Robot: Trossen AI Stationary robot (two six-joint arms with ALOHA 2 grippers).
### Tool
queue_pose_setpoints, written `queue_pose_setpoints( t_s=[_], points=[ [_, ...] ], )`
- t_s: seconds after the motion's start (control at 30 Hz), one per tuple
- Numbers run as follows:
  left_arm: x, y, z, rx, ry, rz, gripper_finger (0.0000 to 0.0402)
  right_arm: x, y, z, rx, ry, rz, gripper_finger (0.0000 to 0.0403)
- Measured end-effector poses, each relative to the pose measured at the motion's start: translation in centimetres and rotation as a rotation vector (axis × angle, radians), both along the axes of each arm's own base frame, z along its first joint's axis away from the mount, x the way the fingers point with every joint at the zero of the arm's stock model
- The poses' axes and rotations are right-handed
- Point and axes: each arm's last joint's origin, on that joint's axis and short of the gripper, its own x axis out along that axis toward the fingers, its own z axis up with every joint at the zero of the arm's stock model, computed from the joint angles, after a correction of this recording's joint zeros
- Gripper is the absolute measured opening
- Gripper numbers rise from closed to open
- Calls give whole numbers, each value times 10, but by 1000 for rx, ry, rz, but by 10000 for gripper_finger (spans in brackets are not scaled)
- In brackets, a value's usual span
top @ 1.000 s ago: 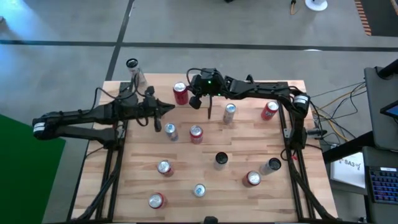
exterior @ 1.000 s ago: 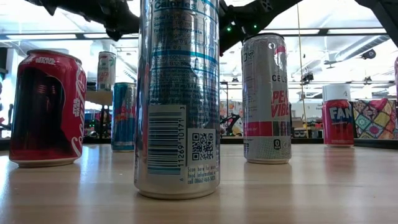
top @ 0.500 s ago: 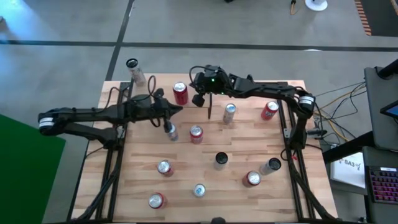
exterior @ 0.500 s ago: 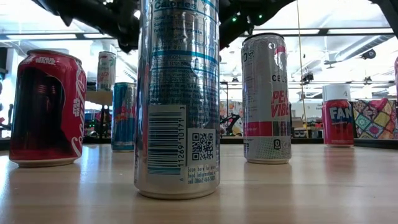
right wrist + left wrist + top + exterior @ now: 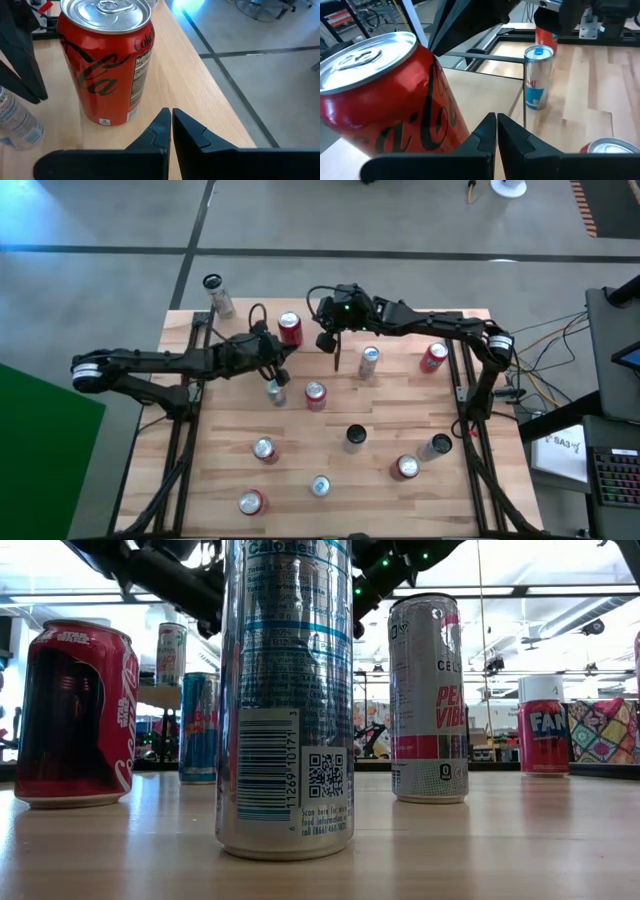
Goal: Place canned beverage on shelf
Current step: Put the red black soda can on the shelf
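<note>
A red cola can (image 5: 385, 100) stands upright on a light wooden board (image 5: 485, 95) that has a thin black bar and upright (image 5: 525, 90) beside it: the shelf. The can sits near the table's far edge (image 5: 290, 328). My left gripper (image 5: 496, 119) is shut and empty, its tips close beside the can's near side (image 5: 288, 356); no touch shows. My right gripper (image 5: 169, 114) is also shut and empty. It hovers just right of the can (image 5: 325, 341) and points at its base (image 5: 105, 65).
Several cans stand about the table: a blue-and-silver one (image 5: 275, 390), a red-topped one (image 5: 315, 395) and a silver one (image 5: 369, 361) are nearest. A tall can (image 5: 215, 292) stands raised at the far left corner. A silver can (image 5: 285, 700) fills the middle of the low view.
My left gripper has gone toward the table's right edge and down, tipping its nose lower, and now sits close to the red can. My right gripper has drawn back a little toward the table's right edge and risen. Both stayed shut. The red can kept its place.
</note>
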Motion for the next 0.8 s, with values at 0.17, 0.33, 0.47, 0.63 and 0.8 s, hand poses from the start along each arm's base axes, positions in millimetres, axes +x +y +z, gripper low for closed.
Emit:
queue_pose_setpoints(
  t_s=[0.17,0.33,0.47,0.63,0.8],
  points=[
    [2,5,-5,-2,10,59,0,0,0,-1,4,10,0,9],
    [2,13,-7,-19,2,148,0,-1,0,-1,8,14,-1,9],
    [-1,21,-8,-40,-11,195,0,-1,0,-1,9,13,-1,9],
    [-3,24,-7,-46,-20,212,0,0,0,-5,13,3,-5,9],
    [-5,22,-1,-60,-39,151,0,0,0,-6,10,-6,-4,9]
  ],
)
